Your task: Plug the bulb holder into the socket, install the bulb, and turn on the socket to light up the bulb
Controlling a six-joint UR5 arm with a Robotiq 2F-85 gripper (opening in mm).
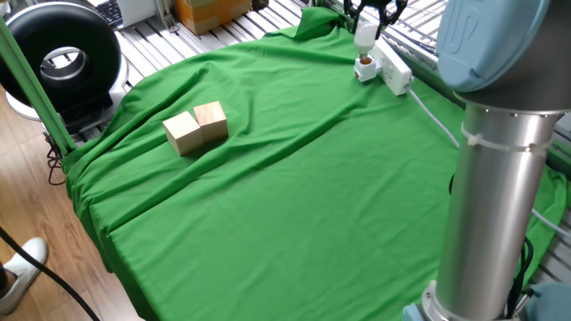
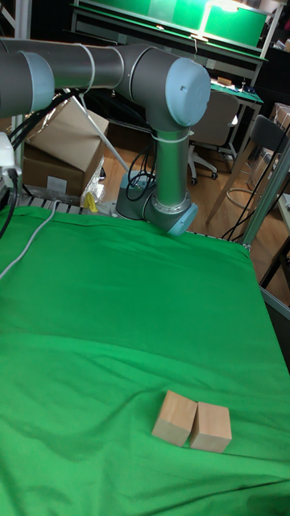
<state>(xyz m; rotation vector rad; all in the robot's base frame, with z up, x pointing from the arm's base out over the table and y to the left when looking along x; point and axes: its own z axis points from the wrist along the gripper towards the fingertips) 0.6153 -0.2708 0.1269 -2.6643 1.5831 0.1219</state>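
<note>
In the fixed view my gripper [image 1: 365, 25] hangs at the far back of the green cloth. It is shut on the white bulb [image 1: 364, 37], which points down. Right under the bulb sits the bulb holder [image 1: 365, 69], plugged into the far end of the white socket [image 1: 396, 73]. The bulb's base is at or just above the holder's orange opening; I cannot tell whether they touch. In the tall fixed view the gripper, bulb and holder are cut off at the left edge; only the socket's white cable [image 2: 28, 238] shows.
Two wooden blocks [image 1: 196, 127] [image 2: 193, 421] lie side by side on the left of the green cloth [image 1: 294, 196]. The socket's cable [image 1: 437, 116] runs along the right edge. A black round device [image 1: 62, 58] stands off the table at the left. My arm's column [image 1: 500, 205] fills the right foreground.
</note>
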